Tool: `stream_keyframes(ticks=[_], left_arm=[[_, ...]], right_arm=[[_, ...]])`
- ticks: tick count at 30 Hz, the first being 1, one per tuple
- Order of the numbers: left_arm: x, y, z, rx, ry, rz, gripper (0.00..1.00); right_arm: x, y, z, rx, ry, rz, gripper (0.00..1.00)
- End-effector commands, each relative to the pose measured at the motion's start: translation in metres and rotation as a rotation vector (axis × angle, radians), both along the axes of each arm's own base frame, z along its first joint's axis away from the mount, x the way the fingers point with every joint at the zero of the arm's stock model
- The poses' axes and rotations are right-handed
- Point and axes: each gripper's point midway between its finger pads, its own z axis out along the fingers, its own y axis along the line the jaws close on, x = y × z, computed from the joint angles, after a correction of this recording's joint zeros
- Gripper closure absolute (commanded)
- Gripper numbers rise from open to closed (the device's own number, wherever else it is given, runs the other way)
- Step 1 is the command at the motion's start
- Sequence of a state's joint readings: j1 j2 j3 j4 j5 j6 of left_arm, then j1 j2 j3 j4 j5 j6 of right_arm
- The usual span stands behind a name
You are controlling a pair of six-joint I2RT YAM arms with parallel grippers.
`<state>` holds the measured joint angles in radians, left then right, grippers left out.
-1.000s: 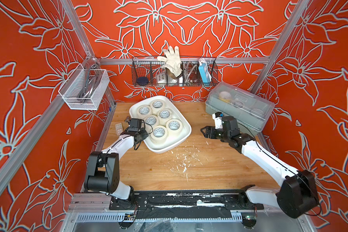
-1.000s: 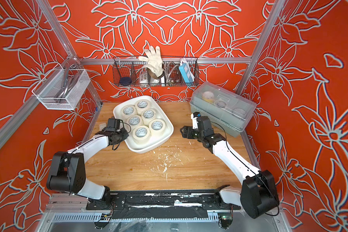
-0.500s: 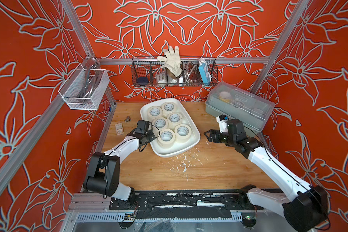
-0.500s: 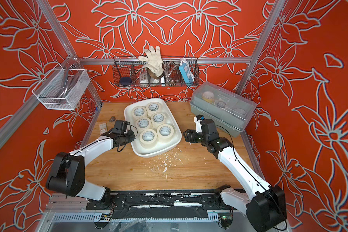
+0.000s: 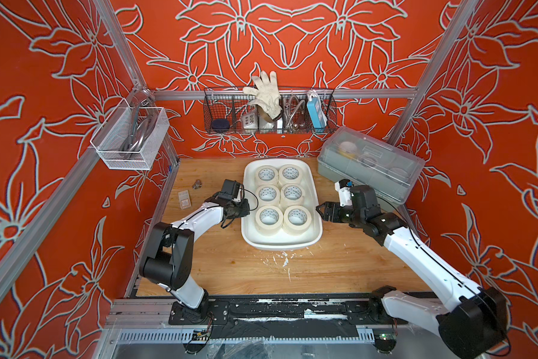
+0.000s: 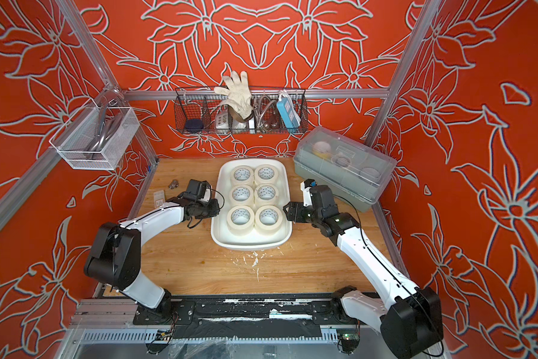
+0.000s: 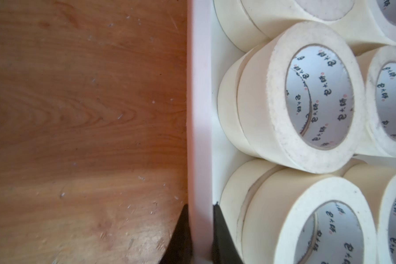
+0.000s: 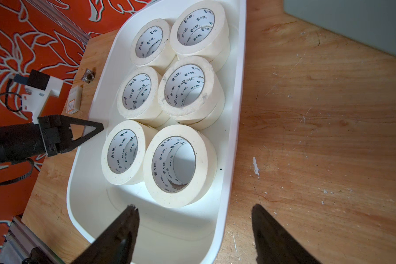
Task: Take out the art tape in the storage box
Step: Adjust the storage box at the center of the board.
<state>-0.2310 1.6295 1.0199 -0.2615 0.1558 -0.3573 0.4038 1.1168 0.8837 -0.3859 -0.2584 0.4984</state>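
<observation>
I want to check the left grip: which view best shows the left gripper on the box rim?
The left wrist view: the left gripper is shut on the box rim, fingers on either side. Both top views hide the contact under its body; the right wrist view shows one finger side-on.

Lower art tape (image 7: 229,102) mostly hidden
</observation>
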Motion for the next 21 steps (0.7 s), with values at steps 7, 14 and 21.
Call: stream_keyframes(ticks=[7,14,21], left_arm=[[0.028,-0.028,0.023,-0.093,-0.085,-0.03,1.0],[0.022,-0.02,0.018,-0.129,-0.065,0.091,1.0],[0.015,-0.019,0.02,-0.145,-0.074,0.144,1.0]], right_arm=[[0.01,0.0,-0.002,-0.013,0.051,-0.041,0.21],[0.033,0.016,0.001,0.011,0.083,-0.045,0.24],[0.067,0.044,0.016,-0.014,0.061,-0.027,0.26]])
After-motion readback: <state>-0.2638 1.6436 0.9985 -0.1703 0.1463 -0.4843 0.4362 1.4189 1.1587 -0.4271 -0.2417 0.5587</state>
